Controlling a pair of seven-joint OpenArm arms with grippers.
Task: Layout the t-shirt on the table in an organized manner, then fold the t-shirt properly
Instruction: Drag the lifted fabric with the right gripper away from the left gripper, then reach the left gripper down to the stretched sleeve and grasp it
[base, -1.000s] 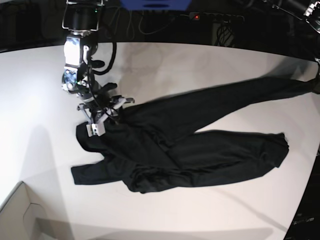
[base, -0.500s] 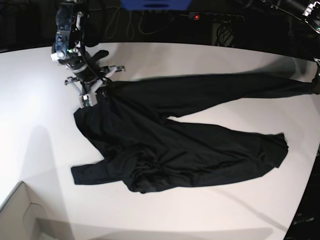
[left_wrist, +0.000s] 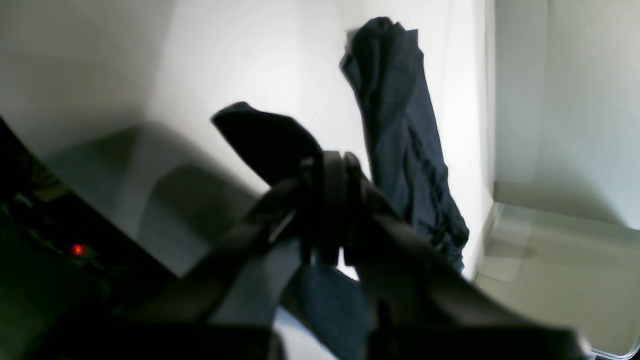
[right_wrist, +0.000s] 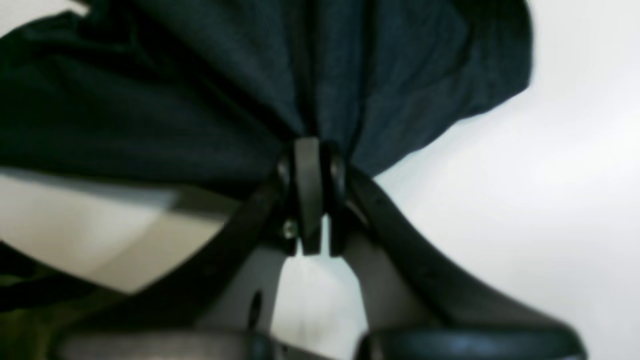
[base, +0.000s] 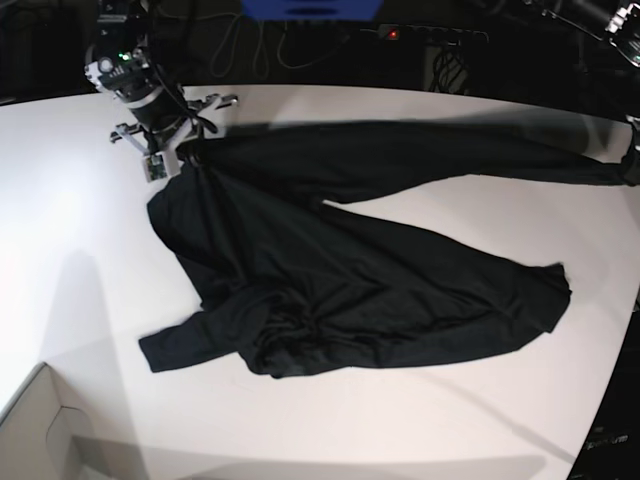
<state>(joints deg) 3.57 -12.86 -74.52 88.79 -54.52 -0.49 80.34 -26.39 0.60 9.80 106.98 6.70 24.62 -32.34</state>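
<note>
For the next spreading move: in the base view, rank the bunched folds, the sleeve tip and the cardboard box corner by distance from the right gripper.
From the right gripper:
1. Bunched folds, shirt's lower middle.
2. Sleeve tip, lower left; close to the folds.
3. Cardboard box corner, bottom-left.

You're looking at a robot lab or test bench, not a home. You've got a big bare white table (base: 330, 440) with a curved edge, a dark backdrop behind it with loose cables (base: 250, 45), a power strip (base: 435, 34) showing a red light, and a pale cardboard box (base: 45, 435) corner at the table's near edge.
</note>
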